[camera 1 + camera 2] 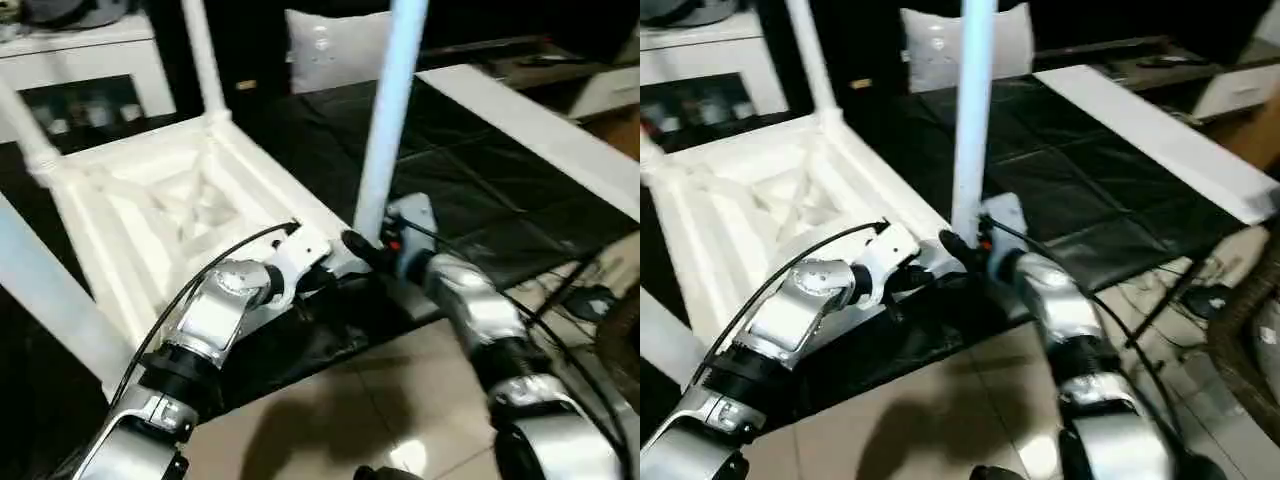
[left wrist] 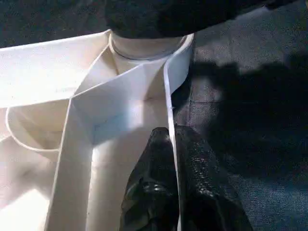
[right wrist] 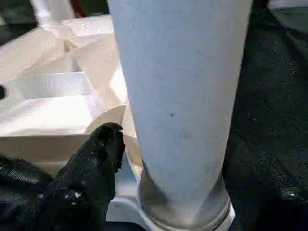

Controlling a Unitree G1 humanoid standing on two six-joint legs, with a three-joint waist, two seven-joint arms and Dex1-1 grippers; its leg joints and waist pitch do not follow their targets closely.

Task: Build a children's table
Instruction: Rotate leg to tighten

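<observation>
While upside down, the ribbed white tabletop (image 1: 170,215) carries upright legs (image 1: 388,120).

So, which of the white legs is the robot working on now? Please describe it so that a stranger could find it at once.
Find the upside-down white tabletop on the dark mat. The leg stands upright in its corner socket nearest the robot, on the robot's right. Unlike the other standing legs, it has the right end effector around its base, and the left end effector pinches the tabletop's rim beside it.
</observation>
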